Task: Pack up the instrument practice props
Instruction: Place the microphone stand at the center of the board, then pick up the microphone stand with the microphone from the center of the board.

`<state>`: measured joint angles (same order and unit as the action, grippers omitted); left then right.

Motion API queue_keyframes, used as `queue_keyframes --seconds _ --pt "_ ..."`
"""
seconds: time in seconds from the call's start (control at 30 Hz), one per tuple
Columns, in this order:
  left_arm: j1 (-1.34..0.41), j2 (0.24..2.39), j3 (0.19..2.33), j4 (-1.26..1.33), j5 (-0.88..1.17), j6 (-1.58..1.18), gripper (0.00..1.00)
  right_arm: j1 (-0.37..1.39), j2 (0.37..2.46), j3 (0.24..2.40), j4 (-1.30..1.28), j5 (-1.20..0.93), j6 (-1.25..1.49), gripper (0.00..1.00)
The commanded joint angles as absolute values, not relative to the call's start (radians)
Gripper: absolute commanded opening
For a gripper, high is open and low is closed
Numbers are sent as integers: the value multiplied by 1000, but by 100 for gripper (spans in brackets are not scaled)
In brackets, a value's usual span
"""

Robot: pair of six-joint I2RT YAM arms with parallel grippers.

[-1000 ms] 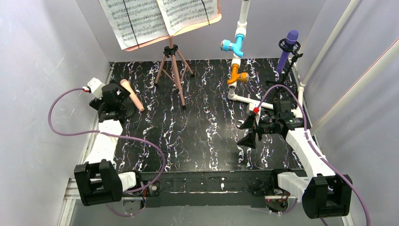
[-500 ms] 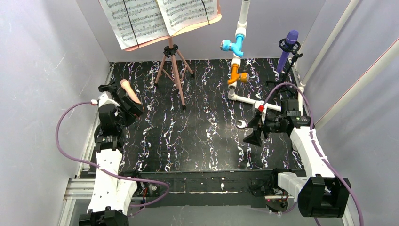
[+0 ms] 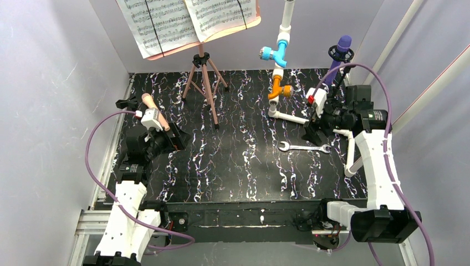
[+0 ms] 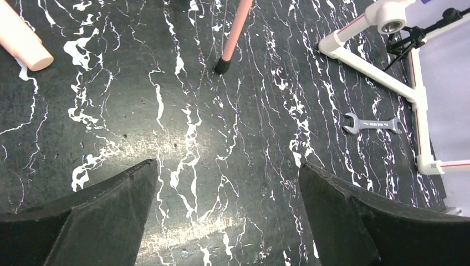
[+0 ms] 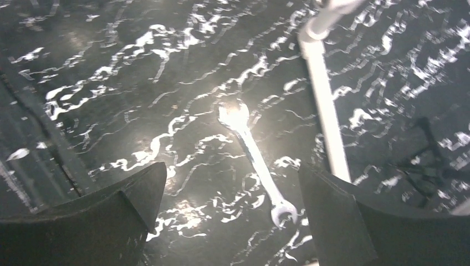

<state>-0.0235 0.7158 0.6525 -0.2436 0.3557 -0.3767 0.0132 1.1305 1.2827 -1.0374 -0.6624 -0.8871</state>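
Note:
The salmon-pink music rest point(image 3: 252, 23) with white music sheets point(image 3: 166, 22) stands on tripod legs point(image 3: 206, 83) at the back. The peach microphone point(image 3: 153, 108) leans at the left, partly behind my left arm; its end shows in the left wrist view point(image 4: 19, 39). The purple microphone point(image 3: 340, 51) stands in a black holder point(image 3: 336, 55) at the back right. My left gripper point(image 3: 177, 138) point(image 4: 226, 166) is open and empty, above the table, right of the peach microphone. My right gripper point(image 3: 311, 133) point(image 5: 231, 166) is open and empty above the wrench.
A silver wrench point(image 3: 304, 147) point(image 5: 256, 163) point(image 4: 371, 124) lies flat on the table right of centre. A white pipe point(image 3: 288, 116) point(image 5: 327, 116) with blue and orange valves point(image 3: 277, 61) runs along the back right. Grey walls close in three sides.
My left gripper has risen and swung right, away from the peach microphone. My right gripper has moved back and right, and the wrench now lies in full view on the table.

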Motion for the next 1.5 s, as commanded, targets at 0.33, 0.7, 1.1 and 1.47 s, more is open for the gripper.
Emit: queue_keyframes --seconds 0.33,0.7,1.1,1.47 --pt "-35 664 672 -291 345 -333 98 9 1375 1463 -628 -143 -435 98" --pt "-34 667 672 -291 346 -338 98 9 1465 1369 -261 259 -145 99" --pt "-33 679 672 -294 335 -341 98 9 1551 1229 155 410 -111 98" --pt "-32 686 675 -300 328 -335 98 -83 1660 1247 318 226 -18 78"
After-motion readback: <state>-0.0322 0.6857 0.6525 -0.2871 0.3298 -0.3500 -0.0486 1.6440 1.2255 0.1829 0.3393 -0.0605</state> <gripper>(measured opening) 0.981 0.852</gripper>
